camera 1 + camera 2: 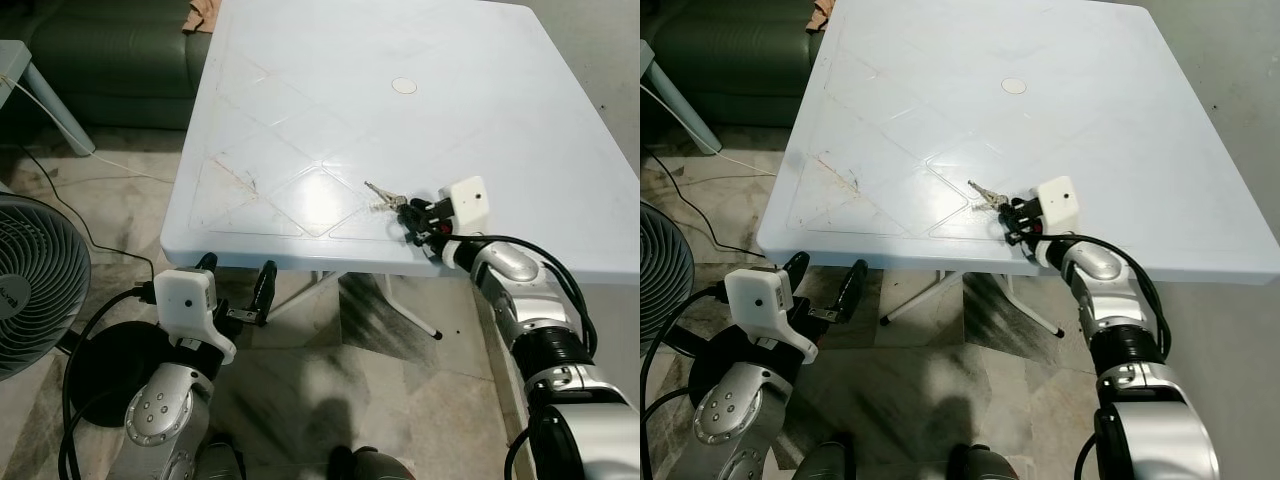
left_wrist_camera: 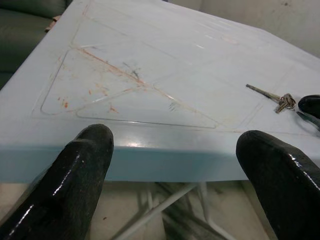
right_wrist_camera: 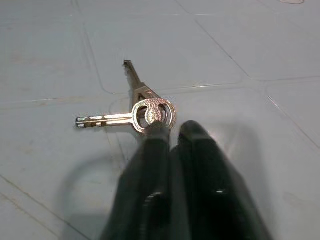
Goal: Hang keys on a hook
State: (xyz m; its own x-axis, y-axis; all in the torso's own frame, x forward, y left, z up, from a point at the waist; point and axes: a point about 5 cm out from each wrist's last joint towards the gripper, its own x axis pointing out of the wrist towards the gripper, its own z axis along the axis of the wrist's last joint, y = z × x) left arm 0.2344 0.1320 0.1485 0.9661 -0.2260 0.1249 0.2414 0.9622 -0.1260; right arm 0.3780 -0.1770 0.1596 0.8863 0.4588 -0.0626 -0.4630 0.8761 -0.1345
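Right gripper (image 3: 167, 131) rests on a large white table (image 1: 300, 90), its two black fingers pressed together with the tips touching the round heads of the keys (image 3: 135, 111) near the table's front edge. Left gripper (image 1: 236, 280) hangs below that edge with its fingers spread wide. A fan (image 1: 30, 290) stands on the floor at the left.

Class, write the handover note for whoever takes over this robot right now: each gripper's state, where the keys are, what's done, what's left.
Right gripper: fingers together, tips at the keys' heads; whether it is gripping them can't be told.
Left gripper: open, idle below the white table's near edge.
Keys: flat on the table, near its front edge.
Done: reach to the keys.
Left: lift them, find a hook, hang them.
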